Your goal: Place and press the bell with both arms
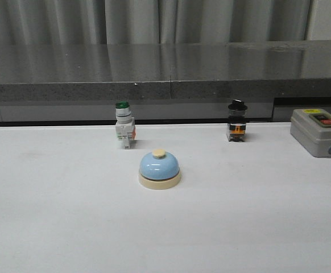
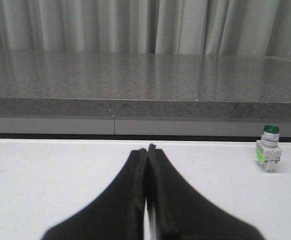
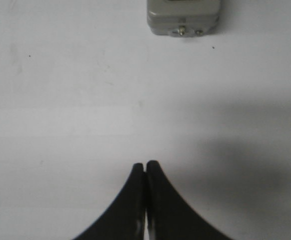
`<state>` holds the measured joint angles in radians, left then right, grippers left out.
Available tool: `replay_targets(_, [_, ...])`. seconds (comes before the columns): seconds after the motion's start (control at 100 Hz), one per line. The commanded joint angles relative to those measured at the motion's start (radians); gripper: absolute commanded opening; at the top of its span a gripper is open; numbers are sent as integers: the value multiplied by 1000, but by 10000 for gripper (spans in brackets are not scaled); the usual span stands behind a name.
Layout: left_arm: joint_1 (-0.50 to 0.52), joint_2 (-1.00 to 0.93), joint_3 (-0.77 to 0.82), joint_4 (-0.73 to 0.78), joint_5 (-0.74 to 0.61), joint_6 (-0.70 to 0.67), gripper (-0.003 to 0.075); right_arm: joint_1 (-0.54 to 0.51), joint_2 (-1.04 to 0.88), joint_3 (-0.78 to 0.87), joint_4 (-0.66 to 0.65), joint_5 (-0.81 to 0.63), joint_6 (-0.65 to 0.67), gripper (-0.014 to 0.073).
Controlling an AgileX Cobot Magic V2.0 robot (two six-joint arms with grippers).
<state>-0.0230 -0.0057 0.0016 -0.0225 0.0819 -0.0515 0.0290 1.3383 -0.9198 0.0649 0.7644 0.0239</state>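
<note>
Bell (image 1: 160, 168) upright mid-worktop (image 1: 52, 227), green-capped switch (image 1: 123, 126) just behind-left, black-capped switch (image 1: 237, 121) far right, grey box (image 1: 319, 132) at right edge; left jaws (image 2: 147, 148) and right jaws (image 3: 145, 165) closed, empty, away from bell.

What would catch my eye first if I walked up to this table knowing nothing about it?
Probably the small light-blue dome-shaped bell with a cream base and button, alone near the middle of the white table. Behind it stand a green-capped white push-button switch and a black-capped switch, with a grey box with coloured buttons at the right edge. Each wrist view shows black jaws pressed shut.
</note>
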Motion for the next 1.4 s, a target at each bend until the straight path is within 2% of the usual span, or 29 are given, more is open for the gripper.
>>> replay_targets(0.0, [-1,-30,41,-8,-82,-12,-20,-11,-84,23,13,-43,-1,-69])
replay_targets(0.46, [-1,-30,41,-8,-82,-12,-20,-11,-484,241,39,-126,-1,-69])
replay_targets(0.95, [-1,-30,41,-8,-82,-12,-20,-11,-960,378,41,-167,-2,-69])
replay_targets(1.25, [-1,-30,41,-8,-82,-12,-20,-11,-1185,504,12,-310,-2,-69])
replay_targets(1.39, [-1,-30,41,-8,-82,-12,-20,-11,-1282,600,-14,-463,-2,-69])
